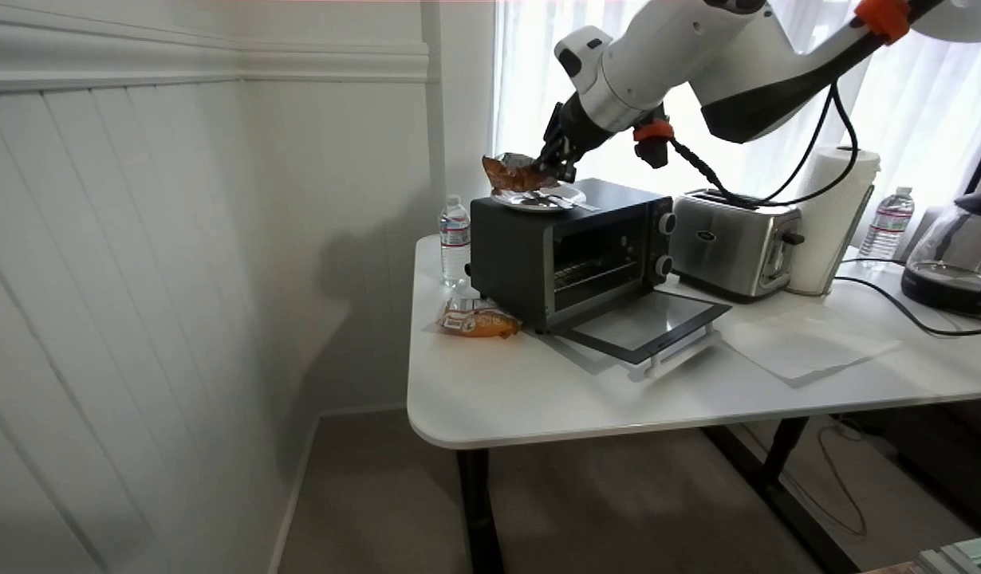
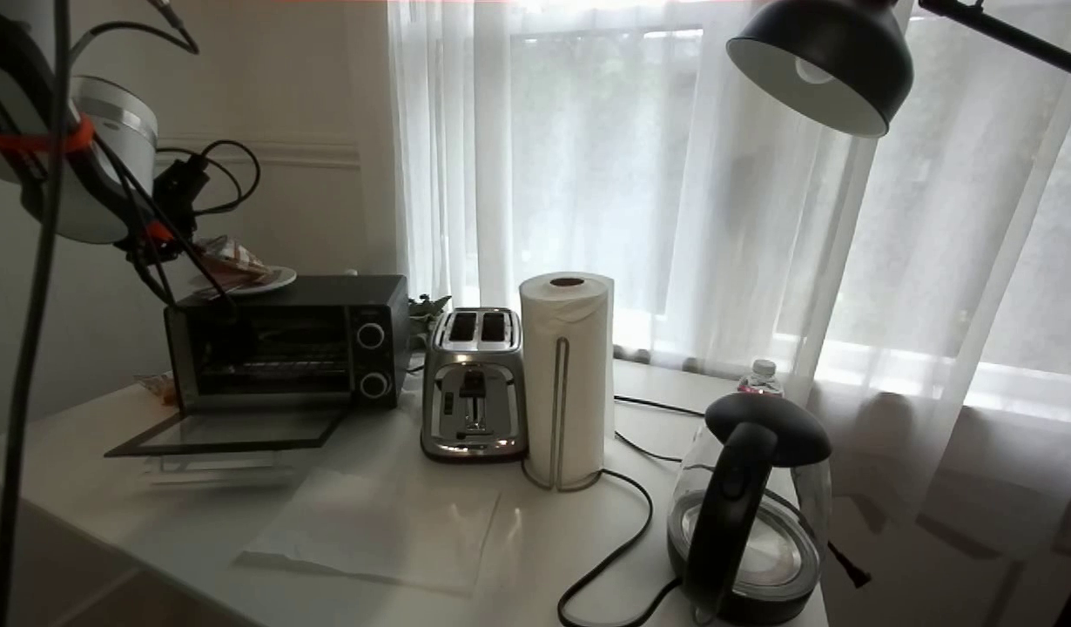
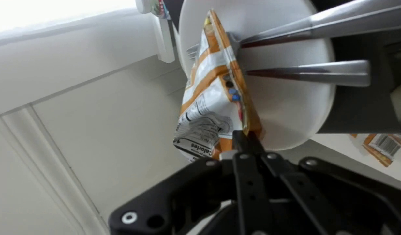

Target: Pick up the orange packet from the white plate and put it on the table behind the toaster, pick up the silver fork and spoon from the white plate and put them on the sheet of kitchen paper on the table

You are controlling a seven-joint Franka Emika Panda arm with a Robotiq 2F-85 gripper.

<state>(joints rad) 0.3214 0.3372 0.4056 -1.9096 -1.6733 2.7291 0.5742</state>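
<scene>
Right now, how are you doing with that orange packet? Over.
Gripper pinching orange packet by one edge, over white plate. Fork and spoon lie on plate, close by; might snag.

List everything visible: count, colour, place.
Table: 1, white, before curtains
Oven: 1, black, on table
Plate: 1, white, on oven
Cutlery: 2, silver, on plate
Held packet: 1, orange-white, over plate
Other packet: 1, orange, beside oven
Toaster: 1, silver, beside oven
Paper roll: 1, white, beside toaster
Paper sheet: 1, white, on table
Bottles: 2, clear, on table
Kettle: 1, clear-black, on table
Plant: 1, green, behind toaster
Lamp: 1, black, before curtains
Cables: several, black, on table
Arm: 1, white, over table
Pincer: 1, black, gripping packet
</scene>
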